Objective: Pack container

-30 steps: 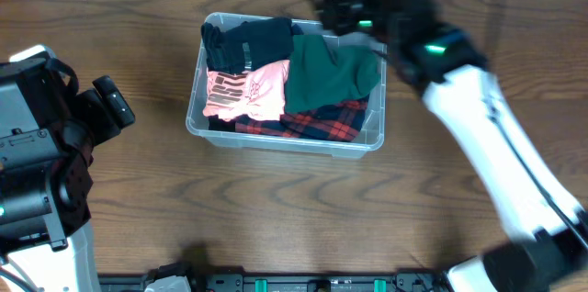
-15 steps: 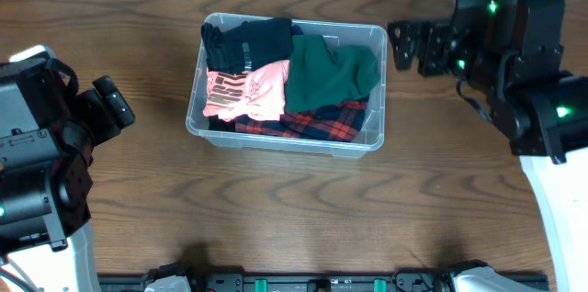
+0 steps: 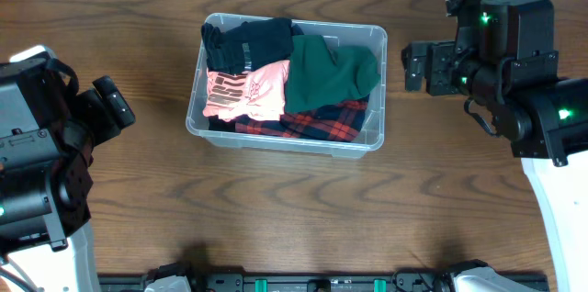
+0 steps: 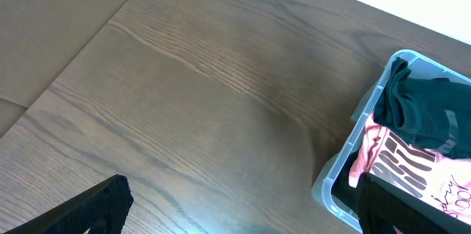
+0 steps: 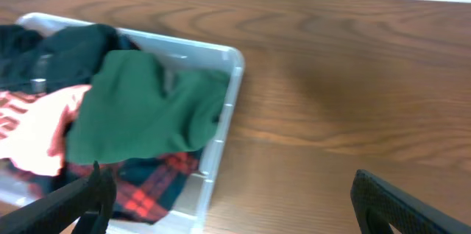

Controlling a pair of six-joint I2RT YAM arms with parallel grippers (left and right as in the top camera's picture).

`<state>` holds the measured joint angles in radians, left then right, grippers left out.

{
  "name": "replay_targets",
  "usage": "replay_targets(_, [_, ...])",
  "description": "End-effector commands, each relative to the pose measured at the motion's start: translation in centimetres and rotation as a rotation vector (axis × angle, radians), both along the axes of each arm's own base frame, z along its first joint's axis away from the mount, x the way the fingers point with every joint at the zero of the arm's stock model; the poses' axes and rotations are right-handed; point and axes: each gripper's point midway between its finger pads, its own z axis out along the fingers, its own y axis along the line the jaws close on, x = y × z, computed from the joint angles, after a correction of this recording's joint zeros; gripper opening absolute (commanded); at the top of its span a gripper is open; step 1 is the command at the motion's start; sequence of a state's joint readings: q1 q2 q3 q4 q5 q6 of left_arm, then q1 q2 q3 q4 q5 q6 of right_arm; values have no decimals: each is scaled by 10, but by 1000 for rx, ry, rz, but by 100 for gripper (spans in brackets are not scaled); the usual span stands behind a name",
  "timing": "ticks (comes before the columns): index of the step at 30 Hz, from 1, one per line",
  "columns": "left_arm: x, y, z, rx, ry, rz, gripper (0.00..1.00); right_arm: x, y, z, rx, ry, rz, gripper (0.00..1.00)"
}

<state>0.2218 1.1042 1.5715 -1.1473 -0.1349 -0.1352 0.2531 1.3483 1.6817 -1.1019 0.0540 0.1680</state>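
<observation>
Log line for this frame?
container: on table, clothes inside | left gripper: jaws open, empty, beside container | right gripper: jaws open, empty, beside container

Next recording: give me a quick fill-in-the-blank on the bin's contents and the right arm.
The striped-print garment in the container is ___.
The green garment partly covers red ___ cloth.
The right end effector, beside the container, is ___.
Missing: pink; plaid; open.
</observation>
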Motion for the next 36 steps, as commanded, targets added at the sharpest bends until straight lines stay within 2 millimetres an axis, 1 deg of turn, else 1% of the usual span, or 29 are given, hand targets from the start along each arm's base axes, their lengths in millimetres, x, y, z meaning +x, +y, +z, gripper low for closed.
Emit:
replay_targets(1, [-1,3,1,-2,-5,20,98,-9,-25,18,-75,-71,-78,99])
replay_targets(6, [-1,3,1,-2,-5,20,98,-21,-44,45,-77,-196,-112,99])
replay_targets(8, [-1,3,1,-2,-5,20,98,-27,-51,47,-67,-241,-133,99])
replay_targets(10, [-1,3,1,-2,-5,20,98,-32,-57,43,-61,-274,-151,99])
replay_targets(12, [-1,3,1,-2,-5,20,98,-37,-64,30,-57,-301,-172,99])
replay_targets(17, [-1,3,1,-2,-5,20,98,-54,-80,-18,-54,-338,-223,99])
replay_targets(23, [-1,3,1,-2,-5,20,98,-78,-82,-84,-24,-363,-237,99])
replay_targets(28, [-1,3,1,-2,-5,20,98,-91,-84,-113,5,-413,-249,99])
replay_targets(31, [-1,3,1,-2,-5,20,98,-99,-88,-132,34,-425,-282,99])
replay_targets(36, [-1,3,1,-2,-5,20,98,-109,-94,-154,82,-451,-334,99])
